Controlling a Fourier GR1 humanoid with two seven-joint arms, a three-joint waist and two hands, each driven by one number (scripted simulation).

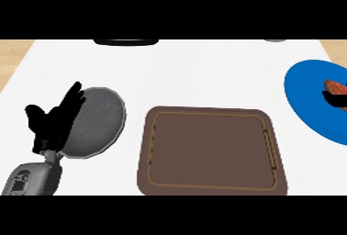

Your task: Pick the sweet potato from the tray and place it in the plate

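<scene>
no legible txt, labels, brands or nos. on any obj in head view

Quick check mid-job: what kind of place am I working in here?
Most likely a kitchen counter: a white worktop holds a brown tray, a grey plate and a blue plate with the sweet potato over it. The left hand rests open beside the grey plate.

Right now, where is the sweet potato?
In the head view the sweet potato is at the far right edge, over the blue plate, with black fingers against it. The brown tray sits to its left.
</scene>
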